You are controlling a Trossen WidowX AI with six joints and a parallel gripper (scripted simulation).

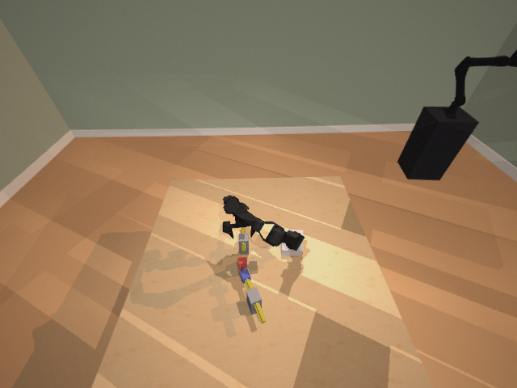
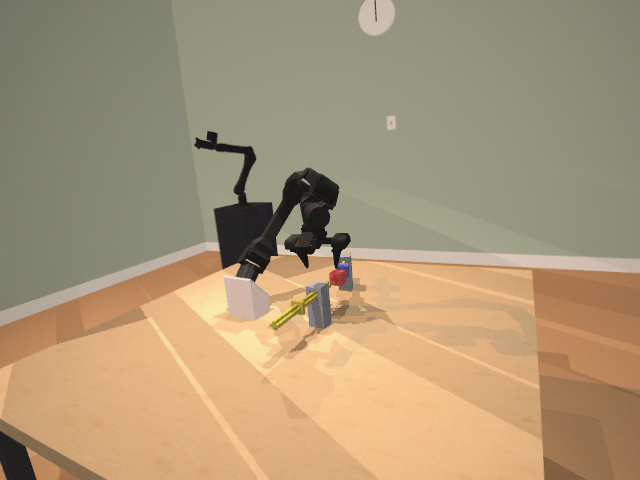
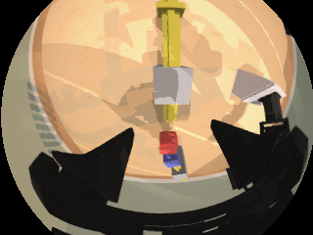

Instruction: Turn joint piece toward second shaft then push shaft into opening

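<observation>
Yellow shaft (image 1: 243,246) (image 2: 285,315) (image 3: 171,44) through grey block (image 1: 246,249) (image 2: 318,305) (image 3: 172,85), red joint piece (image 1: 242,263) (image 2: 337,277) (image 3: 168,142) apart from it

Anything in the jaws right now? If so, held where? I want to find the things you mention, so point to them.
Nothing held. The jaws (image 1: 241,234) (image 2: 321,266) stand wide open, clear of the red joint piece (image 1: 242,263) (image 2: 337,277) (image 3: 168,142).

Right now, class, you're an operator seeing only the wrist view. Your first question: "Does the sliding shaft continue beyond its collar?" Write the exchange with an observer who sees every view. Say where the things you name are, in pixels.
Observer: Yes, the sliding shaft (image 1: 243,246) (image 2: 283,317) (image 3: 171,41) continues to a free end.
Operator: How does our arm rise?
Observer: From its base, it climbs to a bend above the gripper (image 1: 241,236) (image 2: 321,266) (image 3: 172,125).
Operator: Anything off the table?
Observer: A dark pedestal (image 1: 417,141) (image 2: 224,232) carrying another black arm.
</observation>
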